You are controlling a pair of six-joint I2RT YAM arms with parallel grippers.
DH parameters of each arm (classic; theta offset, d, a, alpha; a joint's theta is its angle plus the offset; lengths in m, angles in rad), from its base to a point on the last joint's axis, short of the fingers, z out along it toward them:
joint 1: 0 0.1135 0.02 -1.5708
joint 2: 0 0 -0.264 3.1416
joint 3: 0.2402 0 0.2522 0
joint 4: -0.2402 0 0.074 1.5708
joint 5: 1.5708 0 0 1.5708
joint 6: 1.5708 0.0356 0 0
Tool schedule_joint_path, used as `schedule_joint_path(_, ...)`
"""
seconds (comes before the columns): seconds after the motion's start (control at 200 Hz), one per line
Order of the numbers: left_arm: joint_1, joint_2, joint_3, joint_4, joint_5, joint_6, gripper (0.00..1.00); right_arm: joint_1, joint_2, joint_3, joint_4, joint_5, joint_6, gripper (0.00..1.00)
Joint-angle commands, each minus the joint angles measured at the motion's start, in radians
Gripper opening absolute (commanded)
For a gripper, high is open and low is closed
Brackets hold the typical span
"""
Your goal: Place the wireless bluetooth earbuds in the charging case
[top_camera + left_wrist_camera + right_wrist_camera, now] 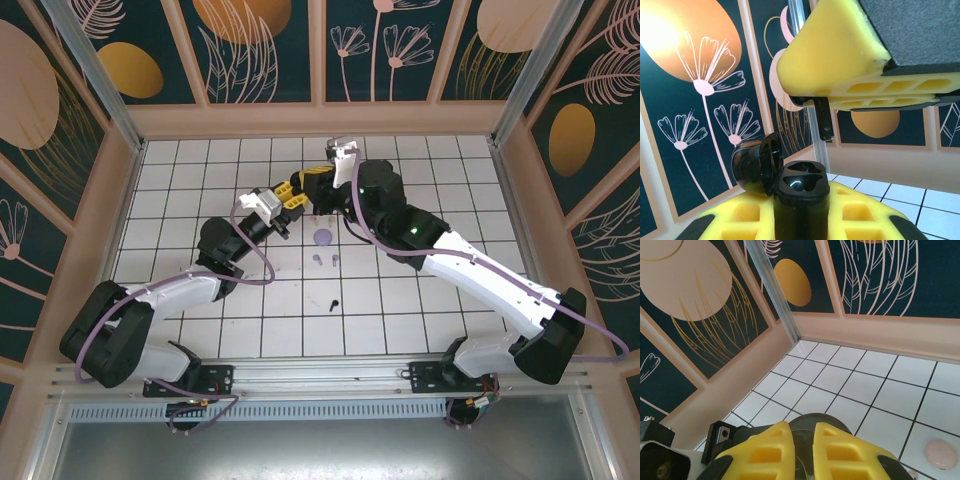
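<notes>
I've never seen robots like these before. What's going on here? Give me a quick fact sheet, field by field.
Setting: white tiled table, flower-painted walls
Left gripper: shut on the black charging case, whose lid is open
Right gripper: pinching a black earbud just above the case's open wells
Lying on the table: lilac case, two lilac earbuds, second black earbud, pink case
Stage: the held earbud is not yet in the case
</notes>
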Motion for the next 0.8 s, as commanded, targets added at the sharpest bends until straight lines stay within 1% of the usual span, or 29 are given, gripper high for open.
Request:
schedule_joint_path(0.0, -0.010, -0.007, 0.030, 0.035, 0.019, -0.016, 0.00, 0.008, 0.009, 0.001, 0.037, 0.017, 0.015, 0.12)
schedule_joint_path(0.465, -0.017, -0.038, 0.031, 0.011, 0.014, -0.014, 0.00, 0.016, 0.031, -0.004, 0.019, 0.014, 0.027, 0.11)
schedule_joint_path(0.796, -0.019, -0.051, 0.038, -0.002, 0.009, -0.012, 0.00, 0.038, 0.027, -0.021, -0.019, 0.049, -0.003, 0.10)
